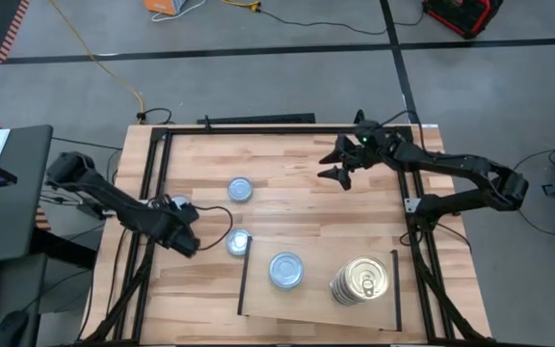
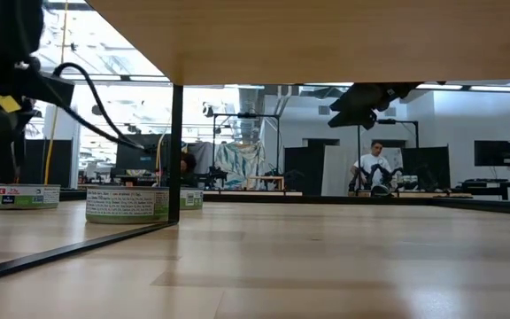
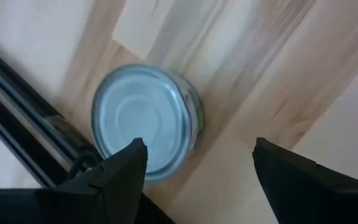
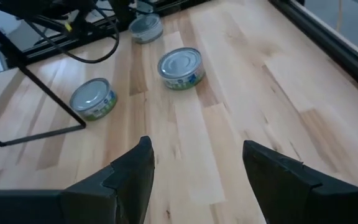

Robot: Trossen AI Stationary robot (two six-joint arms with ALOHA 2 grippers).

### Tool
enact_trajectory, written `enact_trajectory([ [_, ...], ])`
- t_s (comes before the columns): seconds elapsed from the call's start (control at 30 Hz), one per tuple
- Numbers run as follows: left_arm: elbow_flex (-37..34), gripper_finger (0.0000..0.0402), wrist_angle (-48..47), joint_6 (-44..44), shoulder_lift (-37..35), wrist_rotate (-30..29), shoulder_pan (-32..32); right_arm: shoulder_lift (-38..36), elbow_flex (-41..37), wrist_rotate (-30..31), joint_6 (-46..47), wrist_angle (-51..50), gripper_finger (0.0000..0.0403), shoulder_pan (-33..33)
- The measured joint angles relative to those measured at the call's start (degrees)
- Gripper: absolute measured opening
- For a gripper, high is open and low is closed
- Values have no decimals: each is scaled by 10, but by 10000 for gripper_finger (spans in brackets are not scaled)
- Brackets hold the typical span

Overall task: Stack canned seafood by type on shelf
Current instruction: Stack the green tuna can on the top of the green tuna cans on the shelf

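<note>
Our left gripper hangs with its jaws spread and nothing between them, just above a tin with a silvery-blue lid. In the left wrist view that tin sits ahead of the fingertips and off toward one of them, not yet centred in the gap. We judge it stiff, smooth-walled and fairly light for its width: it will not crush, but the metal side may slip, and the flat lid gives nothing to pinch. The hold to aim for is across the round wall, one pad on each opposite side, low on the label band.

Our right gripper waits well apart, raised over the far side of the table, jaws also open and empty. Ahead of it in its own view lie three loose tins: one nearest, one off to the side, one farther away.

On the shelf, beyond the left gripper, stand a silver-lidded tin and a stack of gold-lidded tins. We reckon the tin under the left gripper belongs on the silver one; it must land square, since tins slide on each other.
</note>
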Motion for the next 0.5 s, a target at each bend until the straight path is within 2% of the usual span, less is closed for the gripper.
enact_trajectory([
  [0.2, 0, 243, -11, -3, 45, -38, -30, 0, 0, 15, 5, -1, 270, 20],
  [0.5, 1, 197, -11, 14, 157, -38, -30, 0, 0, 18, 6, 0, 270, 24],
])
